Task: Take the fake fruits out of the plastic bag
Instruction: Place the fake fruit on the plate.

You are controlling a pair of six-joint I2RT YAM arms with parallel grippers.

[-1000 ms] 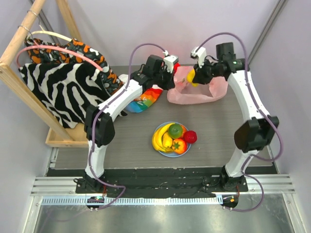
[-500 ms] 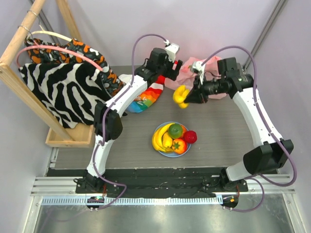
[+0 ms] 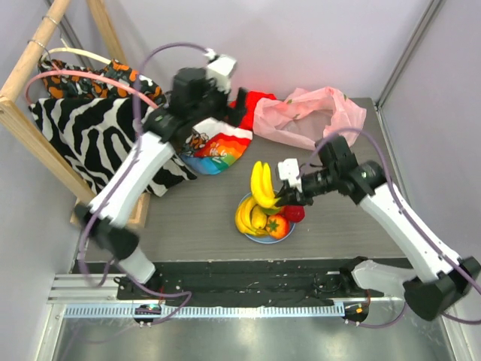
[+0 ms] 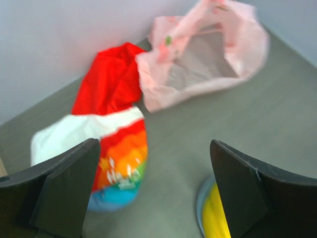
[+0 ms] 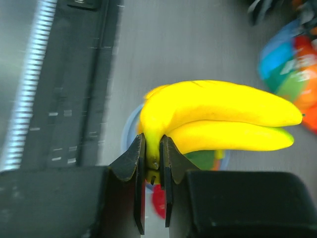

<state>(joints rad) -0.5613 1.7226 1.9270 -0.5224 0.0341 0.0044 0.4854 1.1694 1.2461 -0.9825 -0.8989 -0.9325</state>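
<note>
Right gripper: clamped tight on the stem end of a banana bunch, stem pinched between both fingers. Held clear of the table, bunch lying sideways in the right wrist view, tips pointing away from the fingers.

Directly beneath: round light-blue plate, carrying a second banana bunch, an orange-red fruit with green top, and a red round fruit at the plate's right edge. Green round fruit mostly hidden behind the held bunch, only a sliver visible in the right wrist view. Held bunch touching the plated fruits or just above them: cannot tell.

Left gripper: jaws wide apart, nothing between. Raised above the far left part of the table, near the rainbow-striped cloth. Beyond that, red cloth, touching the rainbow-striped cloth on one side and the plastic bag on the other.

Bag: pink, translucent, crumpled, lying slack at the far edge of the table, well apart from the plate. Mouth open toward the left wrist camera, grey table tone showing through the opening.
</note>
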